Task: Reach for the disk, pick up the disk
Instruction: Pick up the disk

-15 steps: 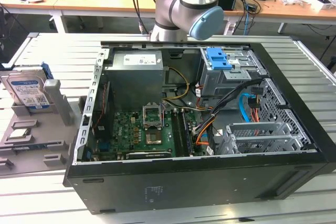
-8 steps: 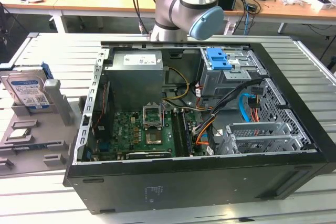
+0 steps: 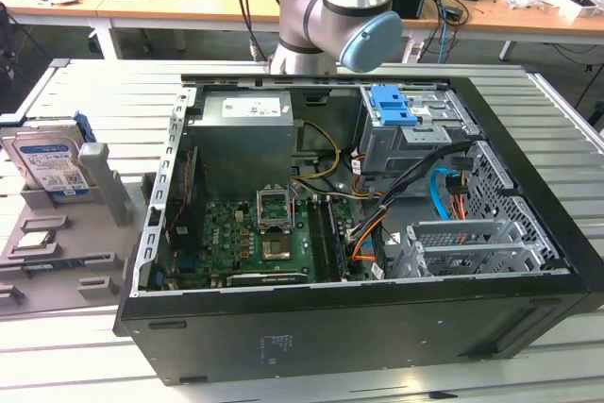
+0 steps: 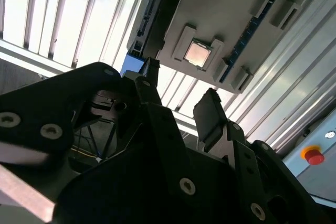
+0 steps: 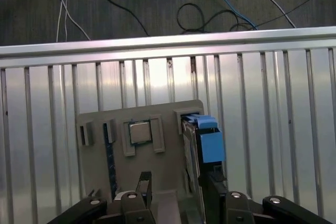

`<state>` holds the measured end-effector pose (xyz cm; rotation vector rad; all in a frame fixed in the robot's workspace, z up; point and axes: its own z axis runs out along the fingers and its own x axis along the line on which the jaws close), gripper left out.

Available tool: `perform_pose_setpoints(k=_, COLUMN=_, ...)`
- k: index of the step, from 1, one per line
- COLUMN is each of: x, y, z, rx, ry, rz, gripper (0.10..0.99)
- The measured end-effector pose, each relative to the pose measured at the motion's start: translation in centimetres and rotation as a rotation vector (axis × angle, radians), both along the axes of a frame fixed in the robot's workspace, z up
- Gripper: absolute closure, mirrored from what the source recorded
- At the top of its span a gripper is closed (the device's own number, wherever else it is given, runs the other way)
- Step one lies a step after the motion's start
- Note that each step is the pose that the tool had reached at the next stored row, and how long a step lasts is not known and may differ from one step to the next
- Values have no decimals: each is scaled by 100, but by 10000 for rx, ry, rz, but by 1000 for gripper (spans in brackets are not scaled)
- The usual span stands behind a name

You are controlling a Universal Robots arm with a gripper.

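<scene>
The disk (image 3: 47, 162), silver-grey with a blue-and-white label and blue rails, stands on edge in a grey holder (image 3: 106, 197) at the exterior view's left. In the first wrist view the disk (image 5: 202, 140) shows edge-on in the holder (image 5: 168, 161). My gripper (image 5: 178, 187) hangs above it, open, with nothing between the fingers. One dark fingertip (image 5: 212, 179) lines up over the disk's near end without touching it. In the second wrist view the gripper (image 4: 178, 103) is open, with the disk (image 4: 155, 19) beyond its fingers.
A small square silver chip (image 5: 139, 132) sits in a pocket of the holder beside the disk. An open computer case (image 3: 377, 327) takes up the middle of the slatted metal table (image 3: 113, 92), with a blue latch (image 3: 392, 106) on its drive cage. Cables lie on the floor (image 5: 210, 9).
</scene>
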<state>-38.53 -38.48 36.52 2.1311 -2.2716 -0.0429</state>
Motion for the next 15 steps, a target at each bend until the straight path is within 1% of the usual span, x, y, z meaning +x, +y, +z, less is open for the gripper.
perform_pose_setpoints(k=5, x=-7, y=61, z=-2, rx=1, ry=-1, rz=-1, gripper=545)
perform_pose_setpoints(k=9, x=-11, y=70, z=-9, rx=0, ry=-2, rz=0, gripper=545)
perform_pose_setpoints(k=11, x=-12, y=71, z=-25, rx=0, ry=0, rz=-1, gripper=545)
perform_pose_setpoints(k=15, x=-11, y=74, z=-92, rx=0, ry=0, rz=0, gripper=545)
